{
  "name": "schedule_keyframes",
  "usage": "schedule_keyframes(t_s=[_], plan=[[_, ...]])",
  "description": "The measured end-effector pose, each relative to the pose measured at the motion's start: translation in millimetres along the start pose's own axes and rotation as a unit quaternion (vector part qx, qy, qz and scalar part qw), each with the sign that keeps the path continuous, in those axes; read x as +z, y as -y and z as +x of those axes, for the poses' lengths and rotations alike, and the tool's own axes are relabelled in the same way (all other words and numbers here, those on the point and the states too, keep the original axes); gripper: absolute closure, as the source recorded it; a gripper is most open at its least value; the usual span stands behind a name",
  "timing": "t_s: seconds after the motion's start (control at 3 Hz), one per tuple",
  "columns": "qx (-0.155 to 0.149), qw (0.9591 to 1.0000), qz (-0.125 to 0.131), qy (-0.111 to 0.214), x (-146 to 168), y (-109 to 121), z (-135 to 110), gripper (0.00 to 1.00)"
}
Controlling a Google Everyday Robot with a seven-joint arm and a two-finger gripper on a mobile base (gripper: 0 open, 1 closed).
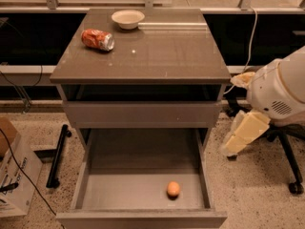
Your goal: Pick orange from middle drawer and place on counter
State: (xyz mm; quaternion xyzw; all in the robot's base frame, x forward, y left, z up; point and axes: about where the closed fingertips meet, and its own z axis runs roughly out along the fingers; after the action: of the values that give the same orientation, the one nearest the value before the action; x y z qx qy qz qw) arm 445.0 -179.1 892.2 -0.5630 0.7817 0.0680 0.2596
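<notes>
The orange is a small round fruit on the floor of the open middle drawer, near its front right corner. The drawer is pulled out low at the front of the cabinet. The counter is the glossy grey-brown top above it. My gripper, cream-coloured, hangs from the white arm to the right of the cabinet. It is outside the drawer, above and to the right of the orange, and holds nothing that I can see.
A crushed orange-red soda can and a white bowl sit at the counter's back left. A shut upper drawer front is above the open one. An office chair stands at right; a cardboard box and cables are at left.
</notes>
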Motion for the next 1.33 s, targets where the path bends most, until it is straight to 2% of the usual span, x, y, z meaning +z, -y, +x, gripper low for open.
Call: schedule_keyframes(t_s=[0.33,0.67,1.0,1.33], plan=[[0.007,0.9983,-0.025,0.052,27.1,3.3,1.3,0.0],[0.008,0.9973,-0.034,0.064,34.0,3.3,0.9,0.0],[0.029,0.9966,-0.042,0.064,54.6,-4.3,-0.8,0.0],[0.057,0.9934,-0.051,0.085,87.4,-15.8,1.4,0.0]])
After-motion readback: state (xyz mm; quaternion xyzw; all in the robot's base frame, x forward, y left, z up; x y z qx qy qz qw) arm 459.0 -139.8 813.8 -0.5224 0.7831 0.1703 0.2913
